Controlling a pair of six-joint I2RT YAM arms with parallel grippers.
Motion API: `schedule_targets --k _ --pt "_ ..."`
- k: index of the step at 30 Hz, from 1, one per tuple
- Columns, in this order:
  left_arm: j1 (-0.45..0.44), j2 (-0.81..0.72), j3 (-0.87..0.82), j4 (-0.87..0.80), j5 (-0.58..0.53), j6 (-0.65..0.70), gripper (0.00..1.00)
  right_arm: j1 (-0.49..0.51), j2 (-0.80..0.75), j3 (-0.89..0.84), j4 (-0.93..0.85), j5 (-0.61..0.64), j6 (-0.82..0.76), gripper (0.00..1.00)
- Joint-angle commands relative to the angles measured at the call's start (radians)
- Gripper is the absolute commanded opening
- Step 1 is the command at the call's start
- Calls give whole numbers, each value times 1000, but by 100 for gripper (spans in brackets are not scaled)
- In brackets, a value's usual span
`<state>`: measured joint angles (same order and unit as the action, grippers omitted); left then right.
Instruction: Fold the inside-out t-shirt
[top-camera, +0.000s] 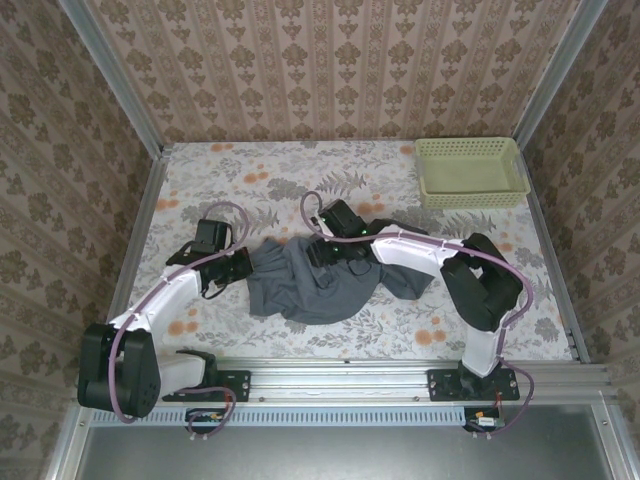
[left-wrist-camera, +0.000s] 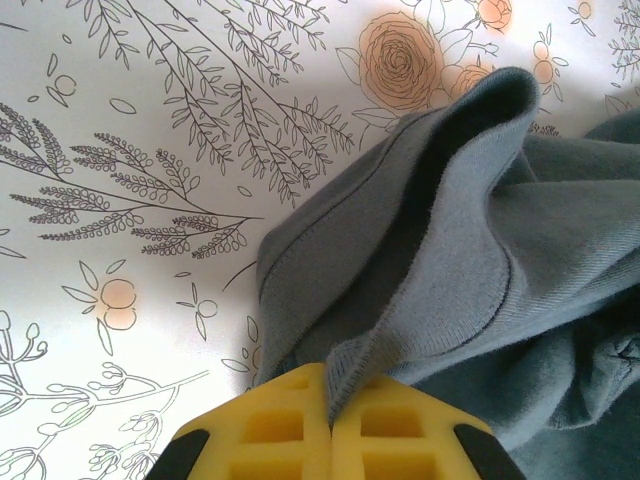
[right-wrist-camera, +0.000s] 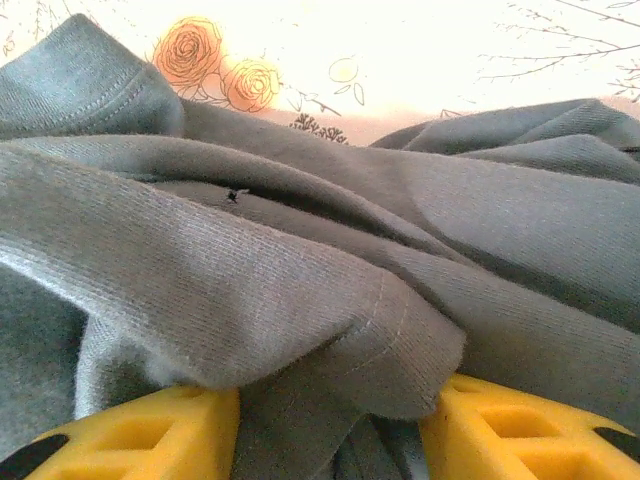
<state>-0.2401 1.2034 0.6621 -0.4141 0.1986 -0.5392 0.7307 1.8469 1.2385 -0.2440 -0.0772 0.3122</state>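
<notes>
One crumpled slate blue-grey fabric t-shirt (top-camera: 310, 285) lies mid-frame on the floral counter (top-camera: 200, 180) in the top view. Left wrist: the left gripper (left-wrist-camera: 330, 405) has its jaws clamped on the hem, bottom centre. Right wrist: the right gripper (right-wrist-camera: 330, 425) has its jaws apart at the bottom, cloth bunched between them.

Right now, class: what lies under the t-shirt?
The floral tablecloth shows all around the t-shirt; the patch beneath it is covered. Its folds also lie between the right gripper's yellow fingers.
</notes>
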Motion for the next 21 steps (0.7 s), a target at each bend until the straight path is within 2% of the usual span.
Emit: schedule_targets --k 1,5,7,10,15,18,21 --pt "7 1 10 6 11 -1 1 12 11 38 -42 37 -29 52" --pt "7 4 7 10 13 -3 0 19 9 47 -23 6 -50 60" --pt "8 4 8 11 16 -4 0 18 18 55 -11 -1 -54 58" --pt "7 2 8 8 19 -3 0 20 36 91 -31 12 -66 47" --pt "8 -5 5 3 16 1 0 42 30 154 -90 73 -111 14" --pt "7 -6 5 1 14 2 0 71 1 179 -128 144 -143 1" --pt "8 -5 5 -1 10 3 0 96 -59 179 -149 206 -158 0"
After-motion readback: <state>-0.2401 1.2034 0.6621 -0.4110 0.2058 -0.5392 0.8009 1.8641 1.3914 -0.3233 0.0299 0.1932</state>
